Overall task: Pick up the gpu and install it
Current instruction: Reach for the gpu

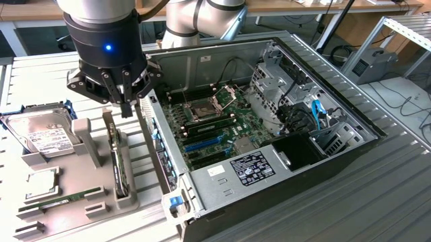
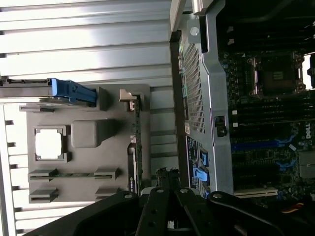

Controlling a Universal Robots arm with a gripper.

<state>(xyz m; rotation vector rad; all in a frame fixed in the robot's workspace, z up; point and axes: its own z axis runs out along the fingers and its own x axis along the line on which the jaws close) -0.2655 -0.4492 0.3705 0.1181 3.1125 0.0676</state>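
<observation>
My black metal gripper (image 1: pixel 125 112), fingers together and empty, hovers over thin green gpu card (image 1: pixel 119 171) standing edgewise in grey plastic holder (image 1: pixel 70 209). Descending closed could jab the card's edge.

Closed gripper (image 1: pixel 126 112) hangs just above the gpu (image 1: pixel 119 166) — seemingly apart — beside the computer case (image 1: pixel 195 60).

I see a ribbed grey metal surface (image 1: pixel 377 201) built of parallel slats. Beyond its far edge stand light wooden desks (image 1: pixel 296 6). Off its edge at the exterior view's right: a metal rack (image 1: pixel 407 30), a grey box unit (image 1: pixel 374 63), and loose cables (image 1: pixel 404 103). Lighting is even.
</observation>
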